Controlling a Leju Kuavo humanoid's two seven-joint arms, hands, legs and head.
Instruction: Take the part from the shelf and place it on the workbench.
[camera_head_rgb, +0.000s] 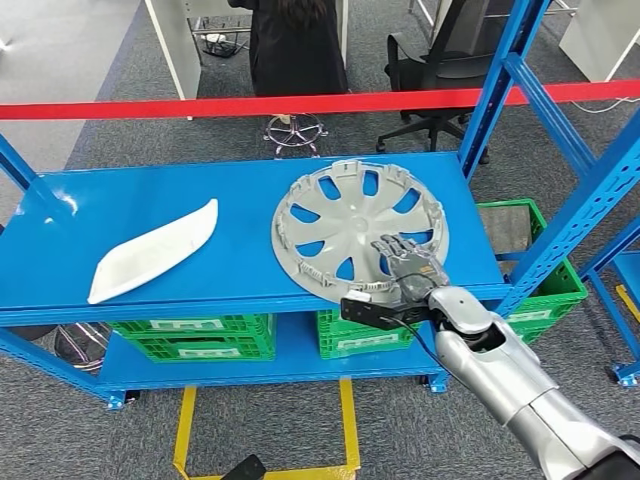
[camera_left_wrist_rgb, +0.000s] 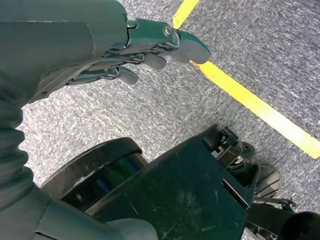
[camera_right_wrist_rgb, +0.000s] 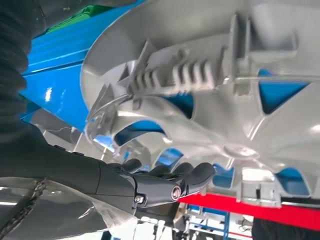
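A grey wheel cover (camera_head_rgb: 355, 225) lies flat on the blue shelf board (camera_head_rgb: 241, 190), right of centre. My right hand (camera_head_rgb: 404, 262) rests over its near right rim with fingers stretched out and apart, holding nothing. In the right wrist view the fingers (camera_right_wrist_rgb: 177, 180) lie straight along the cover's ribbed grey face (camera_right_wrist_rgb: 211, 115). A long white curved part (camera_head_rgb: 155, 250) lies on the left of the same board. My left hand (camera_left_wrist_rgb: 143, 50) hangs beside my body above the grey carpet, fingers straight and holding nothing.
Blue uprights (camera_head_rgb: 498, 80) frame the shelf's right end. Green crates (camera_head_rgb: 196, 335) sit on the lower board and another (camera_head_rgb: 555, 285) stands beyond the right end. A red tape (camera_head_rgb: 226, 105) runs behind, where a person (camera_head_rgb: 298, 45) sits near an office chair (camera_head_rgb: 438, 60). Yellow lines (camera_head_rgb: 185, 430) mark the floor.
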